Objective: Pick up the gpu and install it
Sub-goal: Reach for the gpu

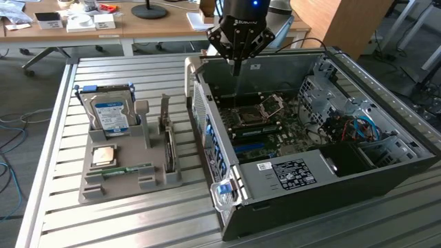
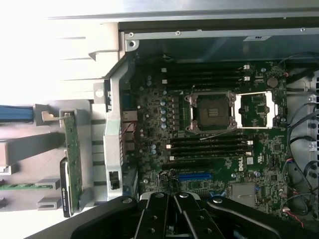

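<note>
My gripper [image 1: 236,73] hangs over the computer case [image 1: 310,206], fingers pinched shut on nothing, the gpu [image 1: 167,140] standing just beside that case; dropping now, I'd likely jab the motherboard [image 1: 289,140].

The gripper [image 1: 236,70] is black. Beneath it lies a dark green motherboard [image 1: 265,135] with one blue slot [image 1: 251,150]. Out to its side are the greenish-tan gpu [image 1: 167,137], a silver hard drive [image 1: 109,114] with a blue label, a grey holder [image 1: 113,186] and a pale slatted table [image 1: 124,222].
</note>
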`<move>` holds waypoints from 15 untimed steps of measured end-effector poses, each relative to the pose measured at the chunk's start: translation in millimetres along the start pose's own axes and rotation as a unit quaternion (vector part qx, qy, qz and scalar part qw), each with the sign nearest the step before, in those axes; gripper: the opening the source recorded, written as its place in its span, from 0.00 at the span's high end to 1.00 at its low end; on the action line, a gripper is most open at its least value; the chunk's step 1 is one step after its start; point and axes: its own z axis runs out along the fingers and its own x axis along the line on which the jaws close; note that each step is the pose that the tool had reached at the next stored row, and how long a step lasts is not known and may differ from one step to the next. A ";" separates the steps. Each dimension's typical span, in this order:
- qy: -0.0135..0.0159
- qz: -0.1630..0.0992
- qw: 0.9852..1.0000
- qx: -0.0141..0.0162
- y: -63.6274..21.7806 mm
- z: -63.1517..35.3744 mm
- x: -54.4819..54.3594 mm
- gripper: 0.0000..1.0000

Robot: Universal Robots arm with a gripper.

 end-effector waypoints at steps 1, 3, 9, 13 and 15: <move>0.000 0.000 1.000 0.000 -0.1 -0.1 1.5 0.89; 0.000 0.000 1.000 0.000 -0.3 -0.1 4.1 0.89; 0.000 0.000 1.000 0.000 -0.9 -0.2 12.6 0.89; 0.000 0.000 1.000 0.000 -1.3 -0.3 17.5 0.89; 0.000 0.000 1.000 0.000 -1.4 -0.3 19.4 0.89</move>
